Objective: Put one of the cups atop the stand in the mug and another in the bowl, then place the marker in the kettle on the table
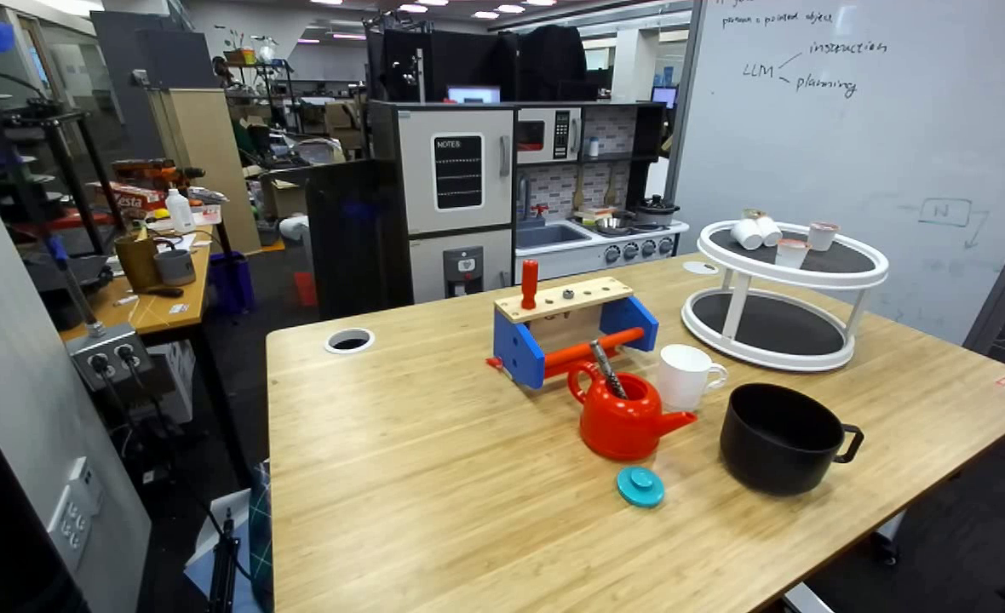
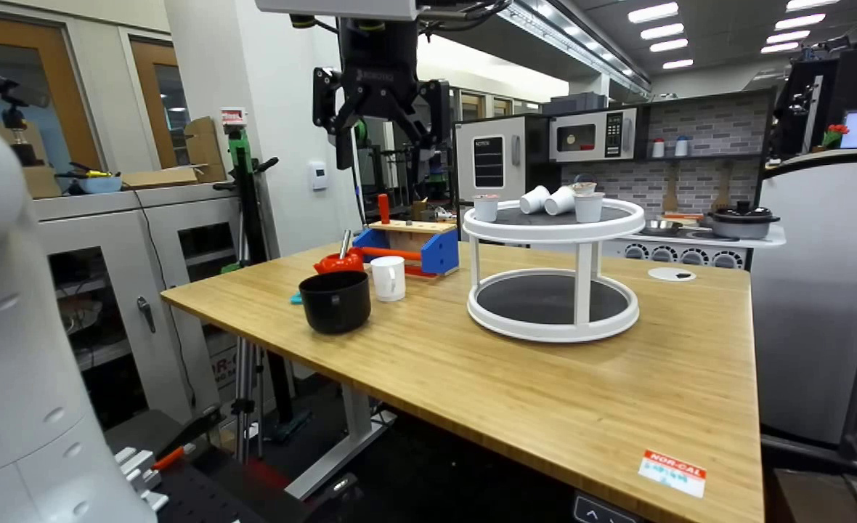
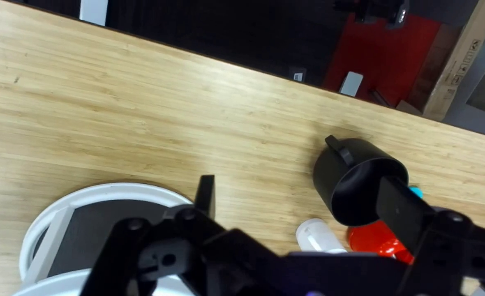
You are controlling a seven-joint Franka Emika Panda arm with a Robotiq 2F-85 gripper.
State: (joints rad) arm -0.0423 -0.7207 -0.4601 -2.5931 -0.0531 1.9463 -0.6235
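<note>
The gripper (image 2: 383, 160) hangs well above the table (image 1: 426, 494), its fingers spread wide with nothing between them. In the wrist view the stand (image 3: 127, 191) shows beside one finger and the black bowl (image 3: 329, 174) behind the other. The cups (image 2: 589, 209), some upright, some lying, sit on the stand's upper tier; no cup shows in the bowl, and the inside of the mug (image 1: 684, 377) is unclear. The step in hand is probably the first cup, which calls for lowering over the stand and pinching an upright one lightly, clear of its neighbours. A slim rod (image 1: 609, 372), perhaps the marker, already leans out of the red kettle (image 1: 620, 430), so the last step may be done. A sticker (image 2: 672, 473) on the table reads "NOR-CAL" above unclear handwriting; a panel (image 1: 459, 183) on the play fridge (image 1: 439, 223) says "NOTES"; the whiteboard (image 1: 809, 153) carries "LLM", "instruction" and "planning".
</note>
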